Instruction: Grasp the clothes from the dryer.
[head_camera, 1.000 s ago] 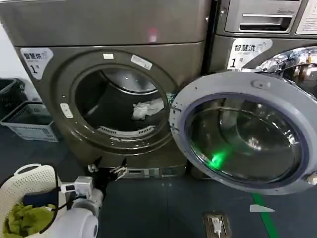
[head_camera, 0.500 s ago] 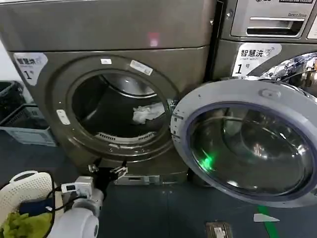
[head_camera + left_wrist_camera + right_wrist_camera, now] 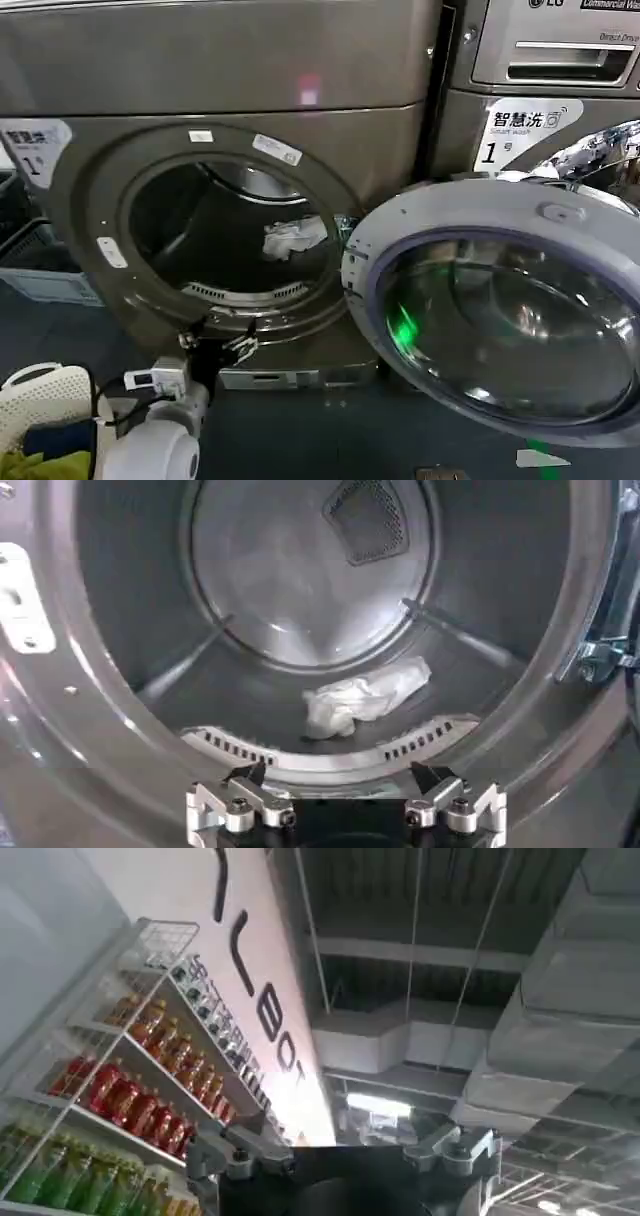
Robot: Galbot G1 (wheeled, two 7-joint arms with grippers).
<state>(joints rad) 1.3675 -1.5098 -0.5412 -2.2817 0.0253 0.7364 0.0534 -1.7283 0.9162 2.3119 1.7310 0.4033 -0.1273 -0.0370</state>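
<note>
Small white wrinkled bunch of clothes (image 3: 362,699) lying low in the steel drum of the bronze-brown front-loading dryer (image 3: 240,70), door swung wide. Left tool (image 3: 218,345) below the porthole lip, fingers apart, empty. Right tool (image 3: 340,1153) parked, aimed at the ceiling, spread apart. Risk: clipping the rim on entry, or pinching only a thin fold that slips.

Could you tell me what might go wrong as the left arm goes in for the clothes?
1. The left gripper, open, sits just below the dryer's porthole rim; it may clip the lip on the way in.
2. The clothes lie deep on the drum floor, a small thin bunch, so the fingers might pinch only an edge.
3. The open door stands close beside the entry path.
</note>
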